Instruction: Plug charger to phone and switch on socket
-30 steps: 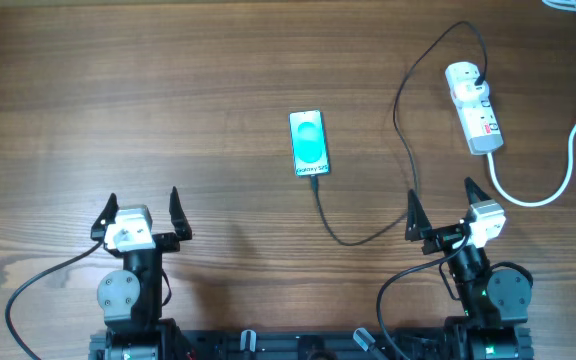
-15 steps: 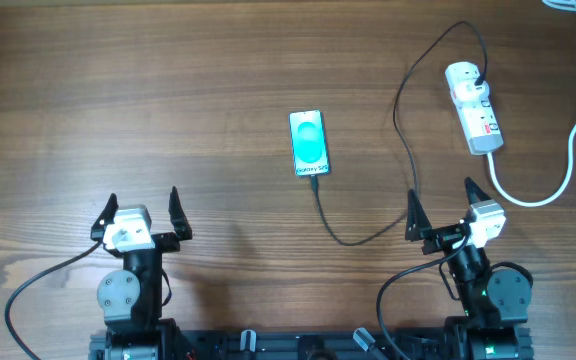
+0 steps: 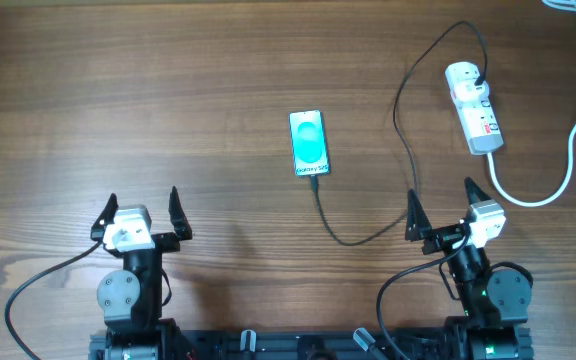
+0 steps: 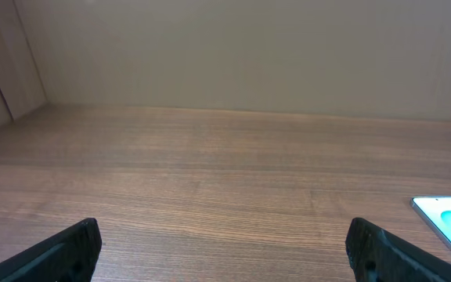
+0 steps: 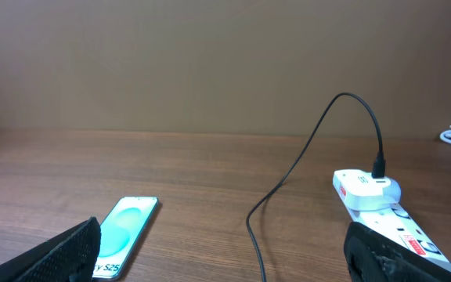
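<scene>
Table [image 3: 168, 80]: wood grain, everything lies flat on it except charger cable, which arches up near socket.

L gripper [image 3: 142, 205]: near edge, left side, jaws spread wide, nothing between them. Wrist cam shows both fingers [image 4: 69, 251] apart over bare wood; phone corner only at far right of frame.

R gripper [image 3: 440, 195]: near edge, right side, jaws also spread wide, holding nothing. Charger passes just beside its left finger; contact can't be told.

White cord [image 3: 568, 150]: thick, leaves socket's near end, loops right and runs up off the top right corner.

Socket [image 3: 476, 115]: far right, lengthwise toward robot, slightly tilted. Red markings on top. Switch pos. can't be read. Black plug sits in adapter at its far end.

Phone [image 3: 308, 143]: centre of table, screen up, cyan, well apart from both grippers and socket.

Charger [image 3: 403, 110]: thin blk cable, arcs up from socket's far end, drops past R gripper, curves back left to phone's near edge. Tip meets that edge; whether fully seated can't be told.
</scene>
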Robot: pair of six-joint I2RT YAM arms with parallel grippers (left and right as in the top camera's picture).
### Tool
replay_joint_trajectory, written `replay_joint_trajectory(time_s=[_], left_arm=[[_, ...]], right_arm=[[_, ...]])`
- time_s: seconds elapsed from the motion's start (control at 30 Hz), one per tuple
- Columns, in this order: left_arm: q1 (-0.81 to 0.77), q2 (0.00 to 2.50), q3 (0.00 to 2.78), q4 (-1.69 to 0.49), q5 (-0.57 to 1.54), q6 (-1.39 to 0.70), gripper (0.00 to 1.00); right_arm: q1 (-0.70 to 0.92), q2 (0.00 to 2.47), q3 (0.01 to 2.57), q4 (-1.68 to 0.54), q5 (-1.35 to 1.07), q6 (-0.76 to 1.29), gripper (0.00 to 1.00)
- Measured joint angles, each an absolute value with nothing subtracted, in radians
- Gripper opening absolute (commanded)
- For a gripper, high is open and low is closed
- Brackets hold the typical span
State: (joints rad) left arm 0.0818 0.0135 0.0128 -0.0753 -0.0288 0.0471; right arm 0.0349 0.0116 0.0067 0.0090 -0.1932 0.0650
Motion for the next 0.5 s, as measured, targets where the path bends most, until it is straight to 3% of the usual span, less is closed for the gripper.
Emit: replay_joint_trajectory(time_s=[0.5], left_arm=[[0.082, 0.014, 0.013, -0.075, -0.029, 0.047, 1.00]], right_arm=[[0.035, 0.012, 0.007, 0.005, -0.153, 0.062, 1.00]])
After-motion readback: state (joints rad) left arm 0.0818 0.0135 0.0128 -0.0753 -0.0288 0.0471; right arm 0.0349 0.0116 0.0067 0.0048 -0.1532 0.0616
